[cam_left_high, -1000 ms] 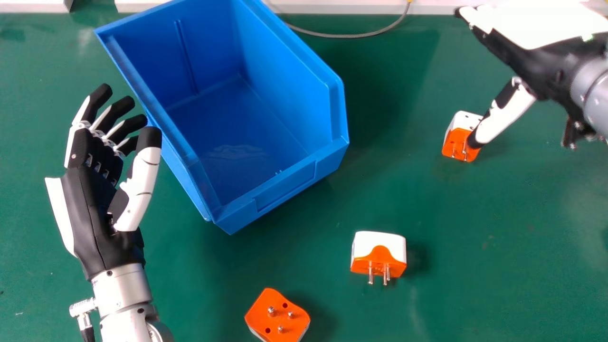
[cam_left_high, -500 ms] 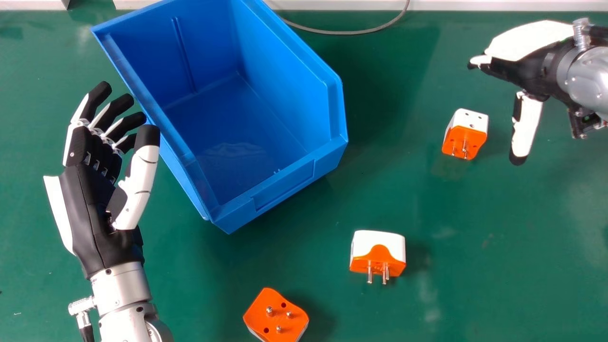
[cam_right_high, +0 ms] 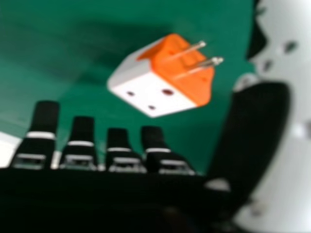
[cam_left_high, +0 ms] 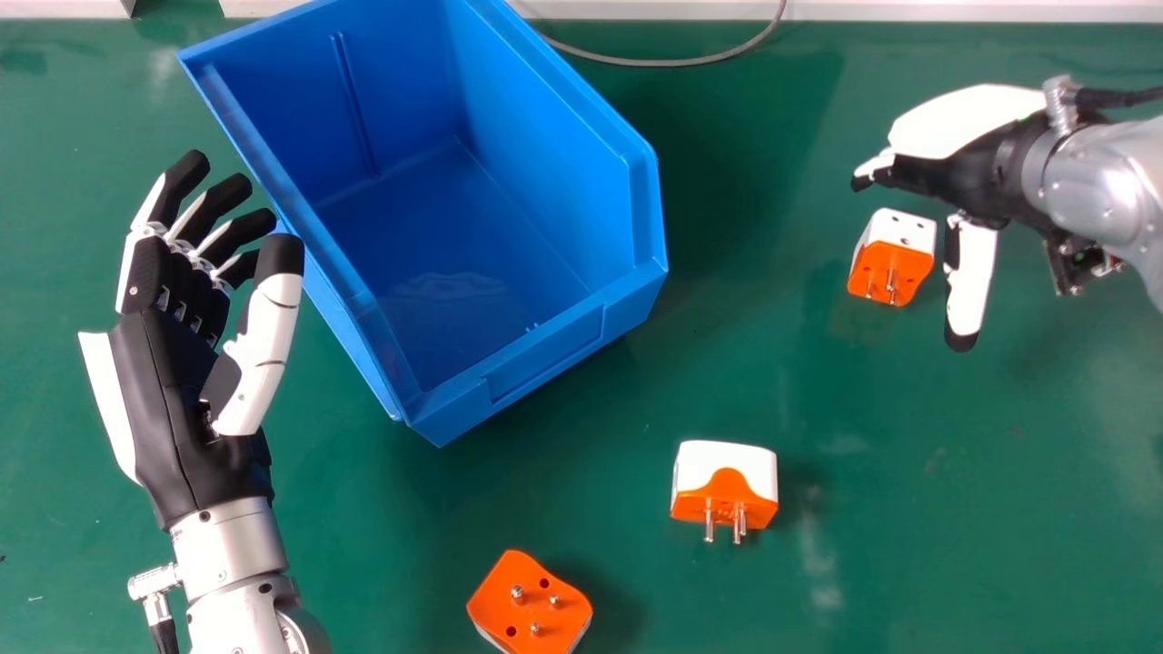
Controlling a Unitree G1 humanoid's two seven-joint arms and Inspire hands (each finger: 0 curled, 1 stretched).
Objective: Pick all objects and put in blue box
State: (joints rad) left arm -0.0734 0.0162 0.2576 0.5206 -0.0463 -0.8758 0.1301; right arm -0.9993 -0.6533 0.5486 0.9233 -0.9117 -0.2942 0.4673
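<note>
Head view: right robot hand point(cam_left_high: 972, 159) well open, empty, beside rear adapter point(cam_left_high: 895, 243). Should straddle it squarely before closing.

I have my right hand point(cam_left_high: 963, 177) beside the first adapter point(cam_left_high: 895, 259) on the table point(cam_left_high: 909, 509). The second adapter point(cam_left_high: 724, 481) and third adapter point(cam_left_high: 527, 613) lie apart, prongs exposed. My left hand point(cam_left_high: 173, 400) is adjacent to the blue box point(cam_left_high: 545, 359).
</note>
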